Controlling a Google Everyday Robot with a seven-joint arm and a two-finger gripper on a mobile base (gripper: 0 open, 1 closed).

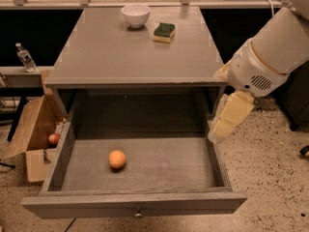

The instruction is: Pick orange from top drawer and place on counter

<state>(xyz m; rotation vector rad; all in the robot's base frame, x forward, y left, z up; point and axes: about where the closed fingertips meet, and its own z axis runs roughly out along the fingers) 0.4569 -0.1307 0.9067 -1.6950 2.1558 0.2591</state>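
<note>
The drawer (pixel 135 204) stands pulled out below the bench (pixel 130 52). The orange (pixel 117 159) lies alone on its floor, at about 8 o'clock from the floor's middle and apart from every wall. Our hand (pixel 221 128) hangs at the drawer's 3 o'clock side, over the right wall and well apart from the fruit; it is wide open. We judge the step in hand to be the reach. To do it well we carry the hand toward 9 o'clock, keeping it above the wall's rim and clear of the bench's front edge, which covers the drawer's back part. The orange sits in the front part, so a descent from straight above looks free. We want the hand wide open before it goes down, centred over the fruit, and closing at its widest girth, since a smooth round thing will likely roll if nudged off-centre. For the placing, the bowl (pixel 135 15) at 12 o'clock and the sponge (pixel 164 32) at 1 o'clock make the bench's near half the natural spot. The reddish fruit (pixel 53 139) in the box (pixel 29 134), at 9 o'clock off the drawer, is not ours.
</note>
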